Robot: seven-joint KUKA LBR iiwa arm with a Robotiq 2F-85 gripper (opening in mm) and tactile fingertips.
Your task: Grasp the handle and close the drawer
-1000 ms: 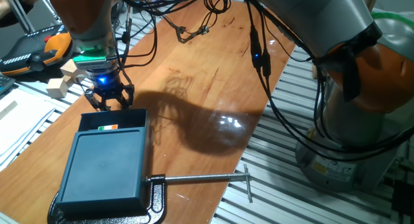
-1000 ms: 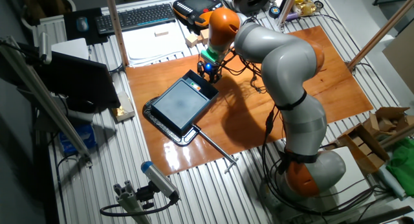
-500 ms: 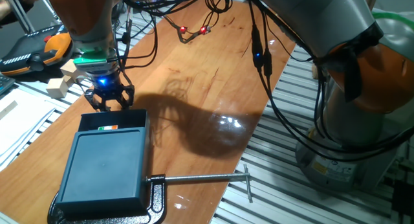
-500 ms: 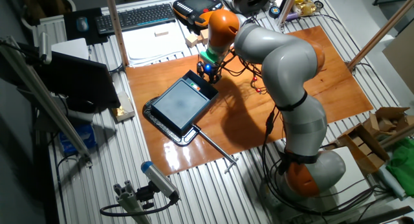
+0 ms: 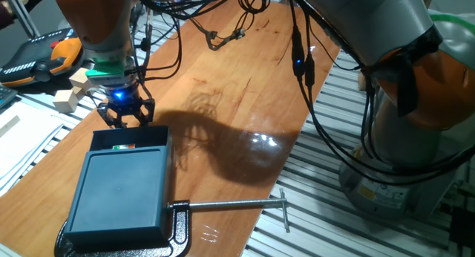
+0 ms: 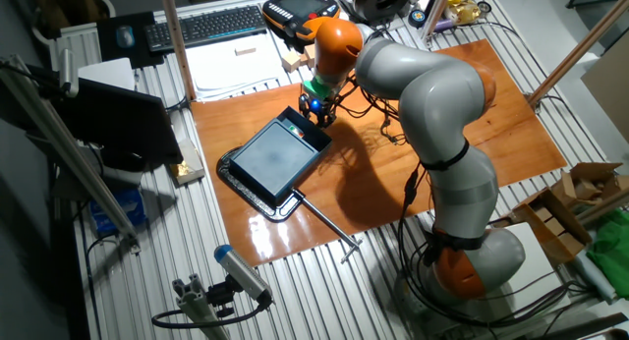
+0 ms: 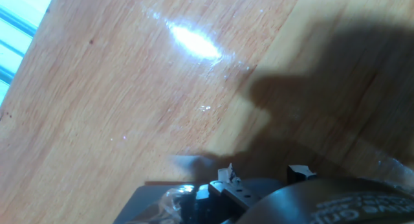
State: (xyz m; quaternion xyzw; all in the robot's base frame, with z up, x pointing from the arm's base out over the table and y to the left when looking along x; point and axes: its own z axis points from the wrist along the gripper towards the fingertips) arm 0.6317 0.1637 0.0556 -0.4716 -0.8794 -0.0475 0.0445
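While the gripper [image 5: 125, 117] hung at the far end of the drawer [image 5: 130, 142], its jaws stood slightly apart just over the front wall where the handle would be, though whether they gripped it could not be told. Only a narrow strip of drawer showed beyond the flat-topped box [image 5: 119, 194], near the wooden table's [image 5: 245, 93] edge. A black clamp [image 5: 177, 229] with a silver rod [image 5: 237, 205] pinned the box down.

Robot lab: slotted aluminium bench [image 6: 128, 261], keyboard [image 6: 206, 26]
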